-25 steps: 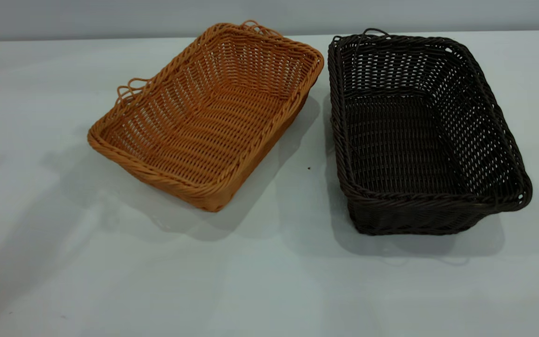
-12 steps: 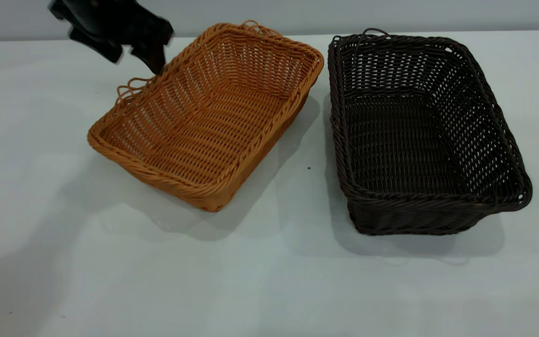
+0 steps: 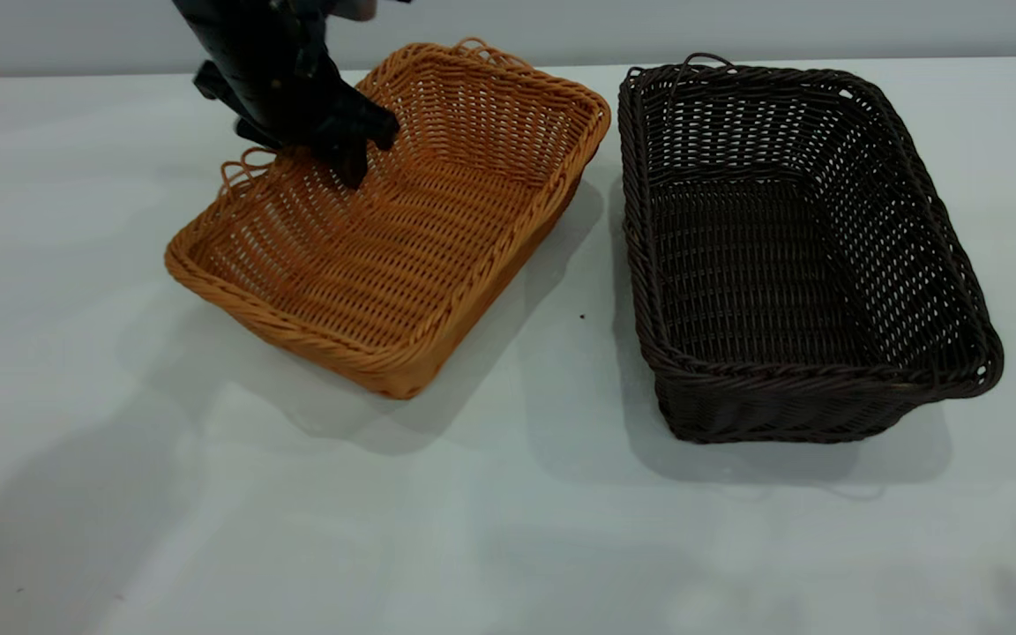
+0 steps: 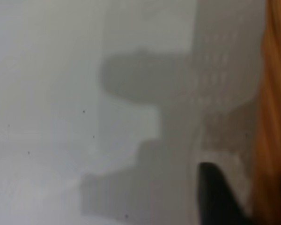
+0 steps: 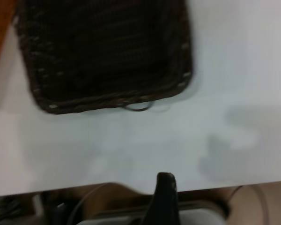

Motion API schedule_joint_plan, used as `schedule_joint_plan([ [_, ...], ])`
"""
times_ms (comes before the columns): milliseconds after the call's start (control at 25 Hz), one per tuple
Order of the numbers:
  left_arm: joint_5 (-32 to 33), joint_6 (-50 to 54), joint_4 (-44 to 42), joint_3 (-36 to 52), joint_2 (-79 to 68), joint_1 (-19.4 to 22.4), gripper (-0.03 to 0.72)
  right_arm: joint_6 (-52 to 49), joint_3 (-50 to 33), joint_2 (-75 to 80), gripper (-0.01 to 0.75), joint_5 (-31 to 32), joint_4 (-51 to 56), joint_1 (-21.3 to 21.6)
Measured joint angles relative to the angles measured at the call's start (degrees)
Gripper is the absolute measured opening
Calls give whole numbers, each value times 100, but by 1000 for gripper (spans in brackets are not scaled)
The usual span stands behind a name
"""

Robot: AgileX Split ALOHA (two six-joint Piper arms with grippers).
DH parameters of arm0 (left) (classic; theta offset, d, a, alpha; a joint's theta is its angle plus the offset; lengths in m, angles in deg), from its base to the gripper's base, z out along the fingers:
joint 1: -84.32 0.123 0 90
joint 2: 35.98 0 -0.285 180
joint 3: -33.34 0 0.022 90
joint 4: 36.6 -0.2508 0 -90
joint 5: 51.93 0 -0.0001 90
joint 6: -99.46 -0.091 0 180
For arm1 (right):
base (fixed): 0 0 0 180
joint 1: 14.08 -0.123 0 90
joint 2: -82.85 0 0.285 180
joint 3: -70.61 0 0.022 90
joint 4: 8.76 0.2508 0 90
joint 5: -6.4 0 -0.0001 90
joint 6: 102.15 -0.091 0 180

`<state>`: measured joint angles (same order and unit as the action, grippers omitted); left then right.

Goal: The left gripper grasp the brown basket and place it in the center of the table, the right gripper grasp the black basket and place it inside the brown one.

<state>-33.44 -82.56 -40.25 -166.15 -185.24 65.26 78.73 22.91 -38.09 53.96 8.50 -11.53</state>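
Bench bare in the foreground. Black basket at right, apart from brown basket at left, both upright. Left hand over the brown basket's far-left rim, one fingertip dipping inside; released or clenched cannot be told, fingers merging. Right hand off the exterior view; state unreadable.

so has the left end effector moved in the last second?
Yes. The left end effector came in from the upper left, down and rightward, and is now over the brown basket's far-left rim.
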Motion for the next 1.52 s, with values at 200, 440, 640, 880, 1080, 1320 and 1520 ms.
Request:
schedule_joint_plan([
  [200, -153, -48, 70, -46, -26, -59, 83, 948, 0, 954, 593, -486, 1496, 0],
  [440, -76, -48, 85, -50, 317, -32, 81, 1925, 26, 2421, 593, -764, 3787, -239],
  [640, -154, -59, 6, -50, 755, 77, 79, 2588, 37, 3794, 593, -1266, 5449, -1042],
  [880, -138, -63, -17, -50, 789, 99, 79, 3512, 68, 5042, 593, -1496, 7334, -1465],
  [1080, -156, -71, -17, -50, 789, 103, 79, 4164, 107, 5771, 593, -1514, 8336, -1509],
  [1320, -121, -88, -20, -50, 801, 103, 78, 4373, 376, 6473, 593, -1808, 8492, -1509],
  [1520, -59, -225, -20, -50, 898, 103, 78, 4472, 696, 6759, 593, -2087, 8507, -1509],
])
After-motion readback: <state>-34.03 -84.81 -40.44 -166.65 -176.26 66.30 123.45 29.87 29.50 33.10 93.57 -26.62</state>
